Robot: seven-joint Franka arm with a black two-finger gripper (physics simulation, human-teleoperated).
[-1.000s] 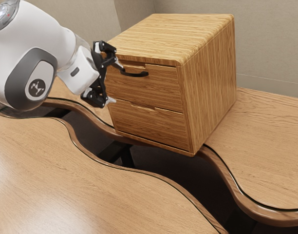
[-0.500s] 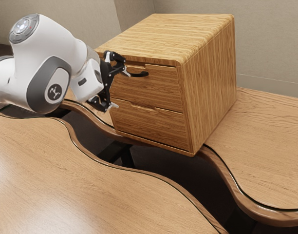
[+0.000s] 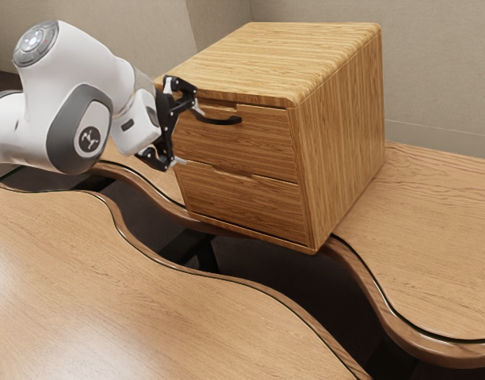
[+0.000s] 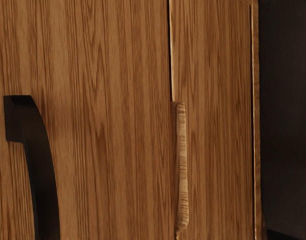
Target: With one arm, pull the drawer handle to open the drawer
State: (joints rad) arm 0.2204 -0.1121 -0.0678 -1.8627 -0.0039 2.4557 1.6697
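In front of the cabinet [image 3: 337,134], nearest the exterior camera, runs a curved wooden table [image 3: 108,317], parted by a dark gap from the section the cabinet stands on. The arm [image 3: 68,119] comes in over that gap and faces the cabinet's front squarely, probably so that a pull can run straight out along the drawer's travel. Its gripper [image 3: 182,128] sits at the front's outer edge, level with the top drawer [image 3: 250,146], with the fingers spread one above the other and nothing pinched between them. That vertical opening suits the drawer handle [image 3: 220,120], a black horizontal bar mounted high on the top drawer, since the bar can slip between the fingers from the side. The handle's near end lies just beside the upper finger, but I cannot tell whether they touch. The top drawer looks flush with the cabinet's face, so the opening is not yet begun. Below it is a second drawer [image 3: 242,198] with a wooden lip [image 4: 181,170]. Behind the cabinet stands a plain wall [image 3: 448,55].
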